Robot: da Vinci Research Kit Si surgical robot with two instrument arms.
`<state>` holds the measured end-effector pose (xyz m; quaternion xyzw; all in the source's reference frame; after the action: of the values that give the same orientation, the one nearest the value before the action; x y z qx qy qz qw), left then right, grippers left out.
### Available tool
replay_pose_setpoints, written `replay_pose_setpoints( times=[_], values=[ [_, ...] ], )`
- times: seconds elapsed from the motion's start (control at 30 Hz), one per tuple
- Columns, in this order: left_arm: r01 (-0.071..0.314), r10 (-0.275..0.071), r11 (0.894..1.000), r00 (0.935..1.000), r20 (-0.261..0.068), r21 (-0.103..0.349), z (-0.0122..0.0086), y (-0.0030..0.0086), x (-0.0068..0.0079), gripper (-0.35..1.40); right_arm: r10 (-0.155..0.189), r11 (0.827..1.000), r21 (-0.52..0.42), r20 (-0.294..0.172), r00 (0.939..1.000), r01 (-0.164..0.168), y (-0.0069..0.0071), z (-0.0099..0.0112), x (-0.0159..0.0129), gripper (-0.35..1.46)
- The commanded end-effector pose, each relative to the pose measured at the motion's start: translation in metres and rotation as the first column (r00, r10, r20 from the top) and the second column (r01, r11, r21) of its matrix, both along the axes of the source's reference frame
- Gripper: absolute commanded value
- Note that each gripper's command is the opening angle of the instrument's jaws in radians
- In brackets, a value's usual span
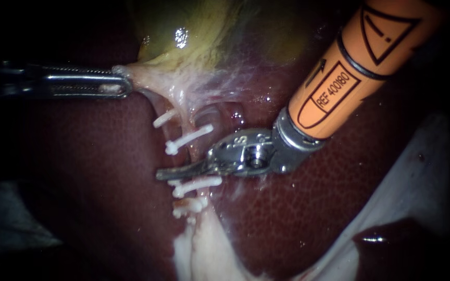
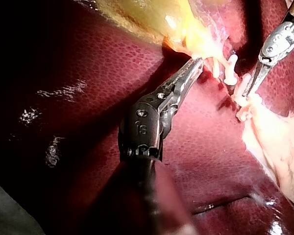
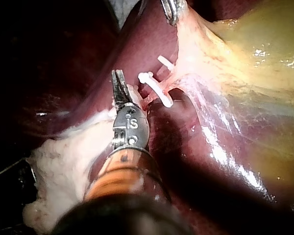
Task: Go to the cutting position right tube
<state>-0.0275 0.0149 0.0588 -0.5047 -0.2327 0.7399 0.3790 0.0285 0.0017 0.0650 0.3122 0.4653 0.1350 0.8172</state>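
Dark red liver (image 1: 74, 187) fills the left of the endoscope view. Over it our left instrument (image 1: 123, 86) reaches in level, its tool closed on the pale neck tissue (image 1: 131, 73) below the yellow-green gallbladder (image 1: 194, 31) and holding it out to the side. Next comes the clipped tube (image 1: 184, 117), a thin pale strand running from that neck down to the whitish fat (image 1: 204, 244). White upper clips (image 1: 188, 137) and lower clips (image 1: 198, 183) cross it. We cannot say for sure which strand is the right one. From the upper right our right instrument (image 1: 165, 174) lies over the topmost of the lower clips, just below the bare stretch between the two sets of clips. The right wrist view shows its tool only a slit apart, holding nothing we can see. We judge the tube soft, wet and slippery, stretched by the pull and easily torn. The place to take it is that bare gap, clear of the clips on either side.
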Motion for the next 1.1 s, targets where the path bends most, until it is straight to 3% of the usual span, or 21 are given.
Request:
replay_pose_setpoints(
  times=[0.03,0.13,0.23,0.33,0.43,0.63,1.1],
  values=[
    [0.0,0.0,1.0,1.0,0.001,0.0,0.0,0.0,0.0,-0.35,-0.001,1.0,0.0,-0.001,1.0,0.001,0.0,0.0,-0.0001,0.28],
    [-0.001,0.001,1.0,1.0,0.001,0.0,0.0,0.0,0.0,-0.35,-0.002,1.0,0.005,-0.008,1.0,0.002,0.0,0.0,-0.0001,0.87],
    [-0.001,0.001,1.0,1.0,0.001,0.0,0.0,0.0,0.0001,-0.35,-0.003,1.0,0.005,-0.012,0.9999,0.003,-0.0001,-0.0002,-0.0004,1.14],
    [-0.001,0.001,1.0,1.0,0.001,0.0,-0.0001,0.0,0.0001,-0.35,-0.003,1.0,0.009,-0.022,0.9998,0.003,-0.0002,-0.0004,-0.0009,1.27],
    [-0.001,0.001,1.0,1.0,0.001,0.0,-0.0001,0.0,0.0002,-0.35,-0.003,1.0,0.014,-0.036,0.9993,0.003,-0.0002,-0.0008,-0.002,1.35],
    [0.001,-0.001,1.0,1.0,-0.001,0.0,-0.0001,0.0,0.0003,-0.35,-0.033,0.999,0.036,-0.056,0.9979,0.035,-0.0004,-0.0009,-0.0046,1.42],
    [0.0,0.0,1.0,1.0,0.0,0.0,-0.0001,0.0,0.0004,-0.35,-0.035,0.996,0.076,-0.046,0.9983,0.038,0.0015,0.0029,-0.0078,1.44]
  ],
)
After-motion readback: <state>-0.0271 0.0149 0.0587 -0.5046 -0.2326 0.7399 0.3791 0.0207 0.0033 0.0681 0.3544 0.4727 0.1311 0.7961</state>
